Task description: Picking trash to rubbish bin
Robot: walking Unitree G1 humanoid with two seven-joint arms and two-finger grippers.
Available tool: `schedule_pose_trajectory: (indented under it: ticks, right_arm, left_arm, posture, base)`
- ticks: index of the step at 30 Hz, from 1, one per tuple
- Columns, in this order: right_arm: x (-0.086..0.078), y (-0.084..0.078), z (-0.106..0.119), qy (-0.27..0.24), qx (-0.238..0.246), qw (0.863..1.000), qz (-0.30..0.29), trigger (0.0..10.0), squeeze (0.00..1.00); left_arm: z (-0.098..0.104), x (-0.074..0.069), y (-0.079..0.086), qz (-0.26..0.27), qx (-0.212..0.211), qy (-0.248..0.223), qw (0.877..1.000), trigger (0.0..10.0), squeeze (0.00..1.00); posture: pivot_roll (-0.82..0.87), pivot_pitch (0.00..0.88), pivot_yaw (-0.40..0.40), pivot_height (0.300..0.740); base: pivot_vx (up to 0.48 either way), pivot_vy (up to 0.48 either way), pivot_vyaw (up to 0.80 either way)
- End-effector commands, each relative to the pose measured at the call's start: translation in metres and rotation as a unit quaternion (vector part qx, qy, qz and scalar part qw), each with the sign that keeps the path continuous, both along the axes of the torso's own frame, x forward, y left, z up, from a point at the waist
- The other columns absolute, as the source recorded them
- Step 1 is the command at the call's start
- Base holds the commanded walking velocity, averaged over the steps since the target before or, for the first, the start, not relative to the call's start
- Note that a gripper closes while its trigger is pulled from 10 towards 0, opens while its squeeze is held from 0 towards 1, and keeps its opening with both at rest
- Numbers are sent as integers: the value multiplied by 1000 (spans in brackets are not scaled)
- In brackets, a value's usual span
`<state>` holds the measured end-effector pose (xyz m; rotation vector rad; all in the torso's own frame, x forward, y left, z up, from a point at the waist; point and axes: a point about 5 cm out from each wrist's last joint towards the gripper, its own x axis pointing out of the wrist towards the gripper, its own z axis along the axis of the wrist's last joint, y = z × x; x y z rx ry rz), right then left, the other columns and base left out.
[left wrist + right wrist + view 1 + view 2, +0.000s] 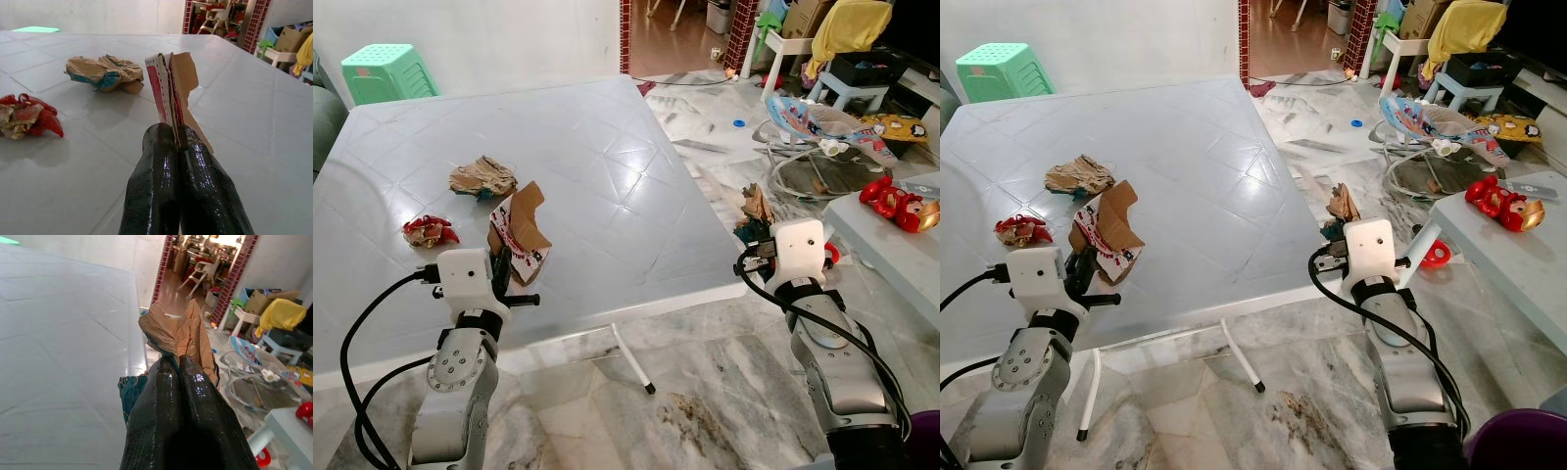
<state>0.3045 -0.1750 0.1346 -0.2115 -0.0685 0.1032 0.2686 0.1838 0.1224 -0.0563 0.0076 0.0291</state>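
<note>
My left gripper (512, 257) is shut on a torn piece of brown cardboard with a red and white print (521, 230), held upright just over the grey table (607, 157). In the left wrist view the cardboard (171, 93) stands pinched between the black fingers (156, 186). My right gripper (751, 233) is off the table's right edge, shut on a crumpled brown and teal paper wad (756, 204), which the right wrist view shows as the wad (178, 333). On the table lie a crumpled brown paper (482, 177) and a red wrapper (430, 231).
A green stool (388, 69) stands beyond the table's far left corner. To the right are a baby bouncer (818, 122), a low pale table (891, 245) with a red toy (891, 201), and scattered clutter on the marble floor. A purple rim (1523, 441) shows at bottom right.
</note>
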Motion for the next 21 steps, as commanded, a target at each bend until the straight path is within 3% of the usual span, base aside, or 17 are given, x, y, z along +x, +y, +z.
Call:
schedule_pose_trajectory:
  ticks: [1, 21]
  right_arm:
    - [1, -1, 8, -19, -1, 1000, 0, 0, 0]
    - [2, 3, 8, -20, 3, 1000, 6, 0, 0]
  left_arm:
    - [1, 0, 0, -2, 1, 2, 1000, 0, 0]
    - [0, 0, -1, -9, -5, 7, 1000, 0, 0]
  posture:
    - [-33, 15, -11, 740]
    - [-29, 13, -10, 740]
  base:
    - [0, -270, 0]
    - [0, 363, 0]
